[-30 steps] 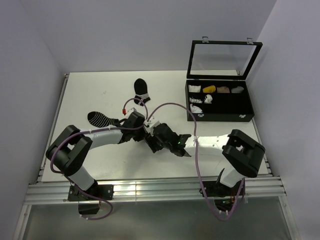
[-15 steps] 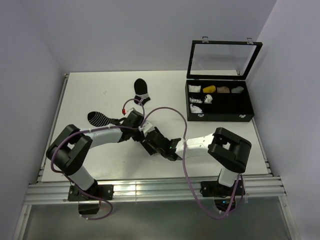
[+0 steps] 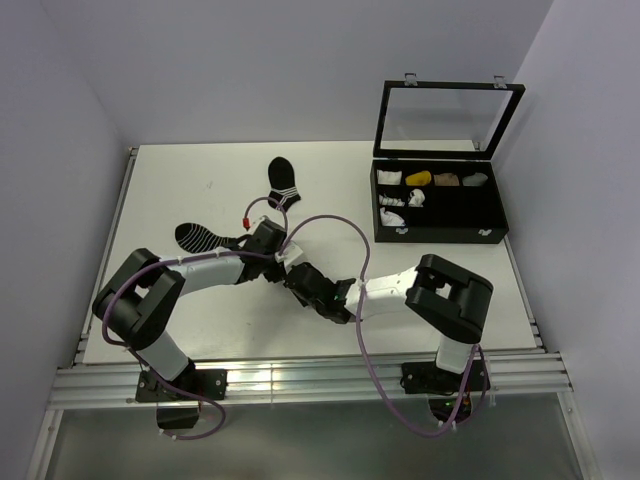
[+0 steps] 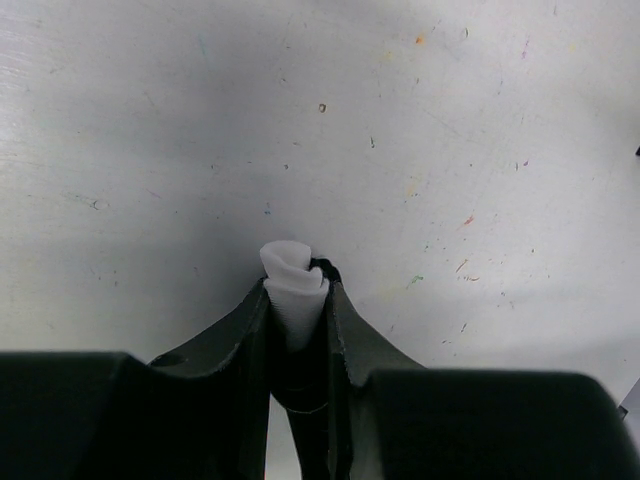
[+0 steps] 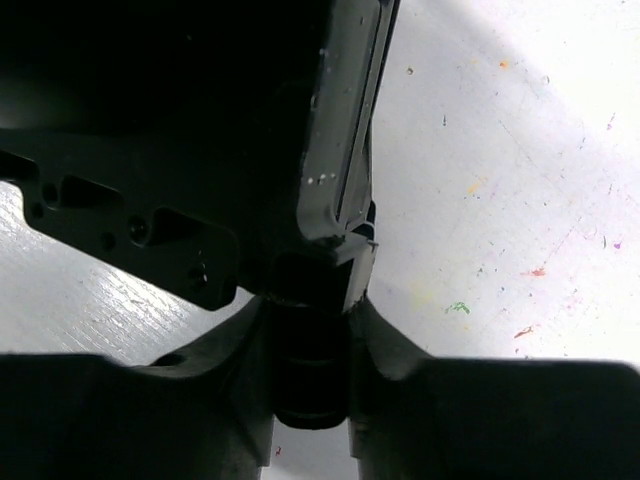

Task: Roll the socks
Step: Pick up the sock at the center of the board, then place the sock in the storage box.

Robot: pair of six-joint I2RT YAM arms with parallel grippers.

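1. Left gripper (image 4: 297,296): clamped on the sock roll (image 4: 293,278). White ribbed end pokes out past the fingertips, dark fabric sits deeper between the fingers.
2. Right gripper (image 5: 311,335): fingers pressed against both sides of the dark ribbed part of the sock roll (image 5: 310,375), so it is gripping too. The left gripper's body fills the upper part of that wrist view.
3. Top view: both grippers meet nose to nose at mid-table, slightly left of centre, left gripper (image 3: 283,260) and right gripper (image 3: 303,284). The roll itself is hidden under them there.
4. Roll sits just above the white table (image 3: 180,190); whether it touches the surface, can't tell.
5. Striped black sock (image 3: 203,237) lies flat just left of the left wrist.
6. Black sock with white bands (image 3: 283,180) lies further back, apart from both arms.
7. Black compartment box (image 3: 440,237) at right, lid up, small items in the back cells.
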